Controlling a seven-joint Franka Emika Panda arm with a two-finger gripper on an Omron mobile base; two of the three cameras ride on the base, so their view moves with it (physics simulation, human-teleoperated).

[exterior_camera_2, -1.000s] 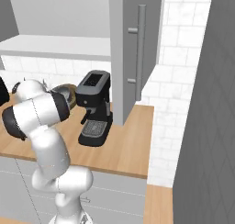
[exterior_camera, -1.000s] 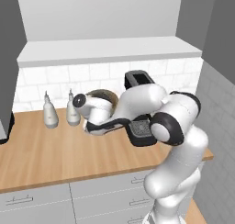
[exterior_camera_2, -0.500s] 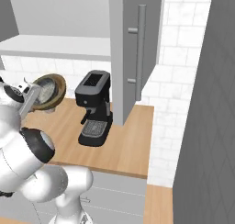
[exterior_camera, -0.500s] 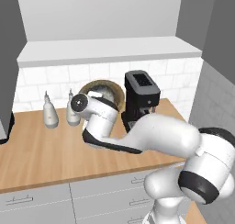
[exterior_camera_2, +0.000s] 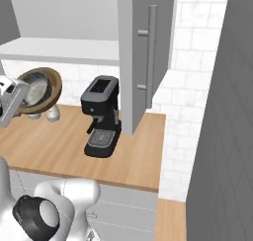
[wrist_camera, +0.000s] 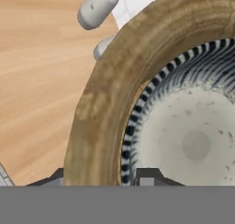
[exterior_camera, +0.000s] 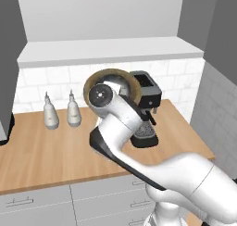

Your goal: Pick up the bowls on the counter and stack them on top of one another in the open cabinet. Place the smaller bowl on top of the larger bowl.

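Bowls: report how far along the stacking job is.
Done: the smaller bowl sits nested inside the larger bowl. In hand: the gripper clamps the larger bowl's rim, holding both tilted above the counter. Left: set the stack on the open cabinet shelf.

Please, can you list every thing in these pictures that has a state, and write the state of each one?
Wooden bowl: lifted off the counter, tipped on its side, held at the rim.
Speckled bowl: nested inside the wooden bowl.
Gripper: shut on the wooden bowl's rim.
Open cabinet: shelf bare, no bowl on it yet.
Two white bottles: upright on the counter.
Coffee machine: upright on the counter.
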